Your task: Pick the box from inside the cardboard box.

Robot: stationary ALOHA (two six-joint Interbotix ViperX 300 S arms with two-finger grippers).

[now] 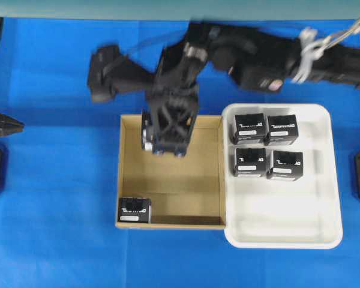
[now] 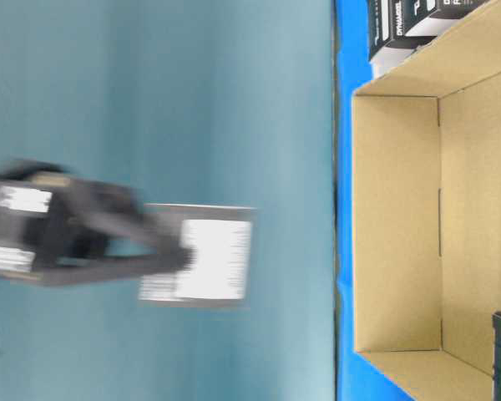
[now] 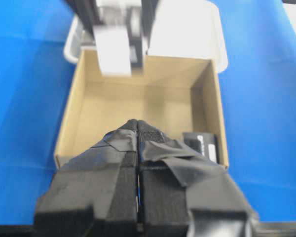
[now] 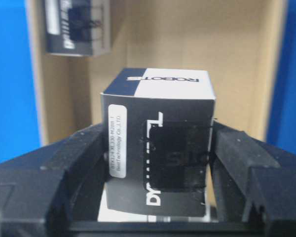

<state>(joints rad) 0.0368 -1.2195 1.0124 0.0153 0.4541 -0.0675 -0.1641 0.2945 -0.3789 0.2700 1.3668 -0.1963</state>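
With its two fingers pinching opposite side faces, the right gripper carries the box clear above the cardboard box, near its far wall, so the low walls cannot snag it. One identical box remains in the carton's near-left corner; four others occupy the white tray alongside. The left gripper, fingers pressed together, waits outside the carton.
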